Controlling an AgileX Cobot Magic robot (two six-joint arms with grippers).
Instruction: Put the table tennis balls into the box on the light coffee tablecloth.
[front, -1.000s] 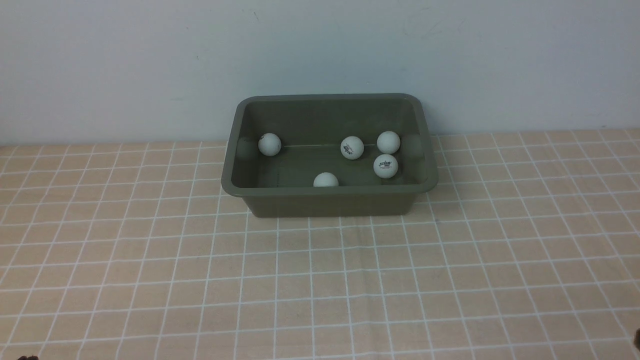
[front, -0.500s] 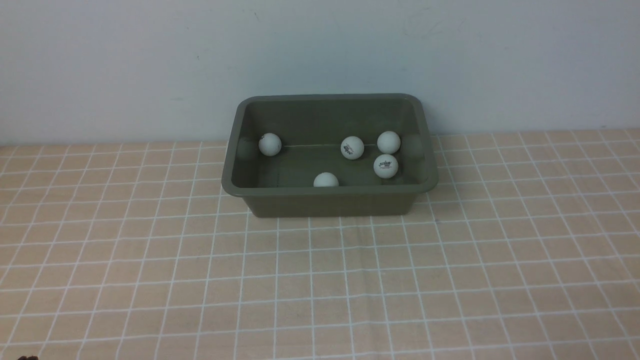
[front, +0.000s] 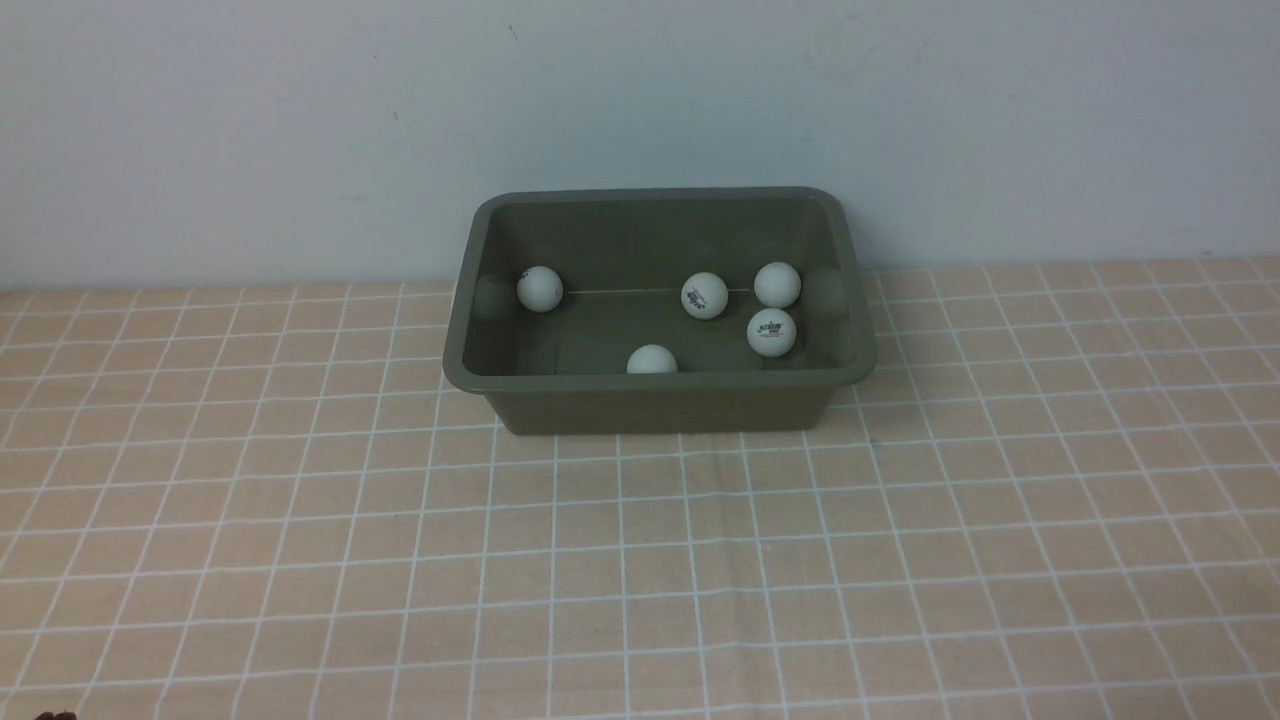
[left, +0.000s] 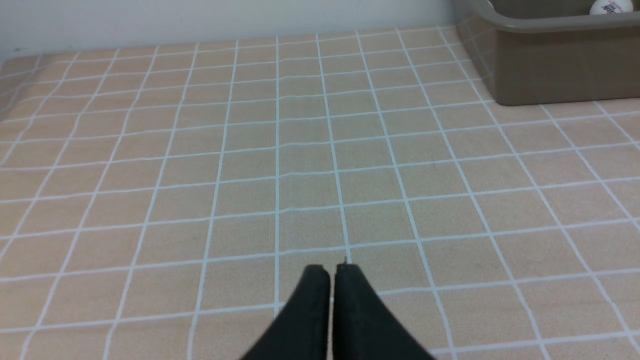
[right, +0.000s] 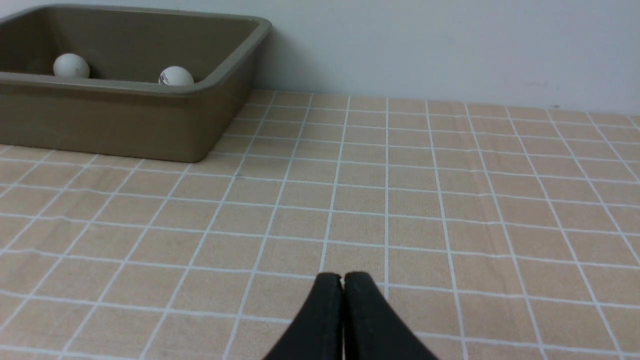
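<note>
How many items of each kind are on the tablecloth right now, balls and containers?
White table tennis balls: 5, all inside the box
Olive-green box: 1
Total: 6 items on the light coffee tablecloth

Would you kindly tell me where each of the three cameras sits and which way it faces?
Front view: between the arms, looking forward at the box with five balls on the tablecloth, wall behind; almost none of the robot shows.
Left wrist view: low over the cloth, left of the box; the shut left gripper shows.
Right wrist view: low over the cloth, right of the box; the shut right gripper shows.
Shared: all three see the box.
</note>
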